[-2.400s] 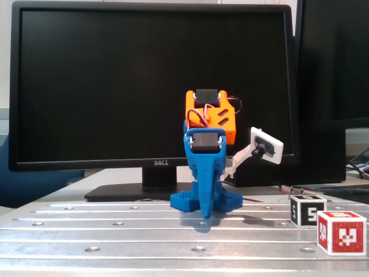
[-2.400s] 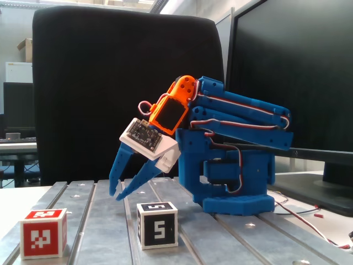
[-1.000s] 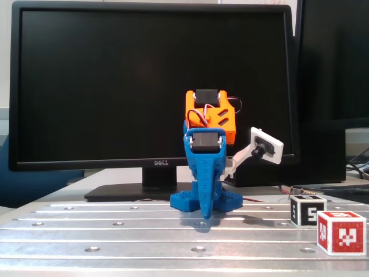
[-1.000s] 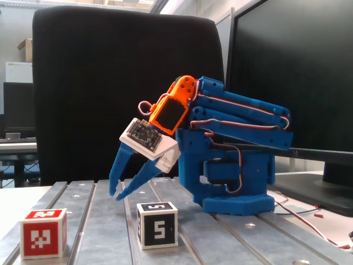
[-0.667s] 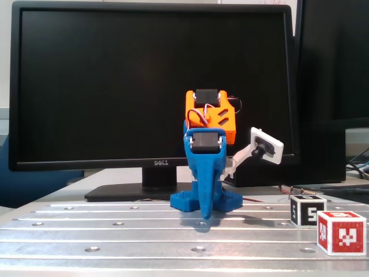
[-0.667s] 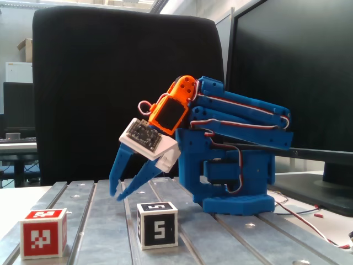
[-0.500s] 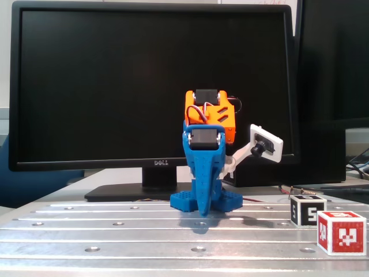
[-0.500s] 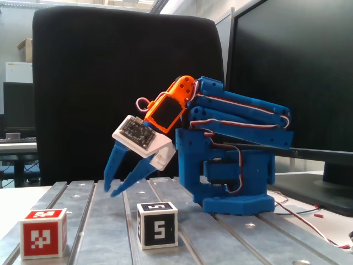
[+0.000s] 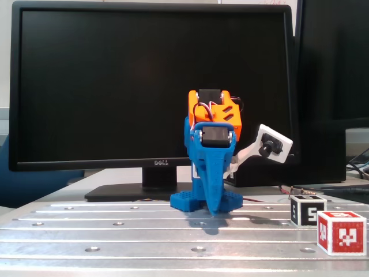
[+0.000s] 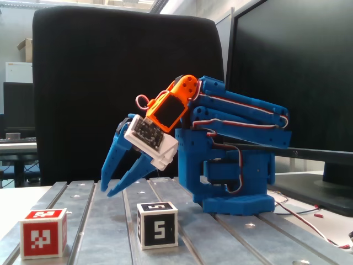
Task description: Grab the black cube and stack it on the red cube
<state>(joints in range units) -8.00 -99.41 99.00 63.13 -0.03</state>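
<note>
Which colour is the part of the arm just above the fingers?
White; the white camera mount shows best in a fixed view from the side.

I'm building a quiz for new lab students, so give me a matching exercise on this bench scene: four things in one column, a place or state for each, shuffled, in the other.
Things:
1. white-edged black cube with a "5" marker
2. red cube with a pixelated marker
3. blue two-finger gripper
4. black Dell monitor

Places or states:
A. raised off the metal table, fingers apart, holding nothing
B. standing behind the arm's blue base
C. on the table, nearest the side camera's left edge
D. on the table, right of the fingertips in the side view

Pairs: 1-D, 2-C, 3-A, 4-B
</note>
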